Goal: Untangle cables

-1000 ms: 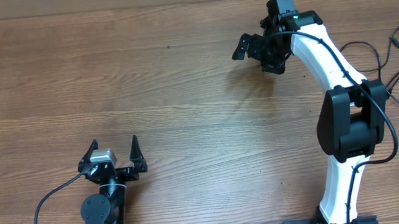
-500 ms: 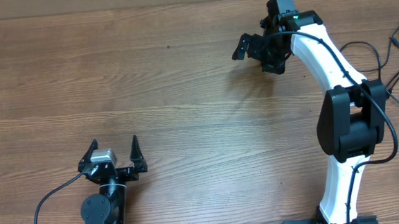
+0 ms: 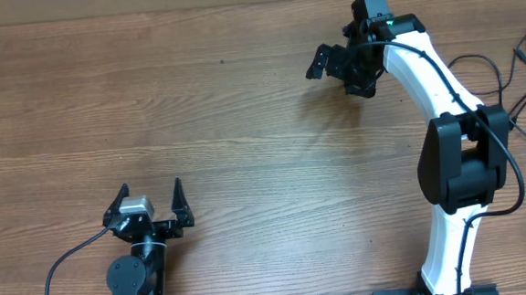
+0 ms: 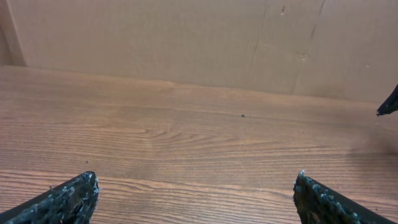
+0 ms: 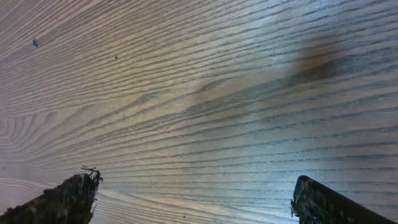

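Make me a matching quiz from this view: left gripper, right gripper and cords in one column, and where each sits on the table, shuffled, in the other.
Things:
1. left gripper
2. right gripper
3. cords

Places:
A. right edge of the table
B. near edge, left side
C. far side, right of centre

Pairs: 1-B, 2-C, 3-A

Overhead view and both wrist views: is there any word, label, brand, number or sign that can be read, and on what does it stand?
None can be read.
The wooden table, the white right arm and the left tool show no print.
The small green light on the right arm is a lamp, not a sign.
The cardboard wall in the left wrist view is plain.
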Available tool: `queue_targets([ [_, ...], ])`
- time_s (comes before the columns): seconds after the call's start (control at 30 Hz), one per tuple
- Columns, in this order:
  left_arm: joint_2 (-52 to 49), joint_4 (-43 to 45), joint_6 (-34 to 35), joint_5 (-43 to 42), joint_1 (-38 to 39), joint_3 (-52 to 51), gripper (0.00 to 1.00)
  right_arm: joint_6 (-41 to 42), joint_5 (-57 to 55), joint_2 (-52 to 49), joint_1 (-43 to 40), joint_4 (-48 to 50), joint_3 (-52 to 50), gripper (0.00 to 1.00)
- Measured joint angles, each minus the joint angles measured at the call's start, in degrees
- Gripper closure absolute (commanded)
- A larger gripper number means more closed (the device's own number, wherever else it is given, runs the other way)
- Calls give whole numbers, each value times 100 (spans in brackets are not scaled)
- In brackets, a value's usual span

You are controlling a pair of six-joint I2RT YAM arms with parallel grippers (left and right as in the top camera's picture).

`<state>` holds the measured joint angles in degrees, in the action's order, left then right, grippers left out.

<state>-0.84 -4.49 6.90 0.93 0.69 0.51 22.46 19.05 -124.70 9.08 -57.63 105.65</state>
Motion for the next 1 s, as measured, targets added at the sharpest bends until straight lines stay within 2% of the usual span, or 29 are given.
queue_targets([
  [1.0,0,0,0,0,0,0,0,0,-133,0,0,7,0,0],
])
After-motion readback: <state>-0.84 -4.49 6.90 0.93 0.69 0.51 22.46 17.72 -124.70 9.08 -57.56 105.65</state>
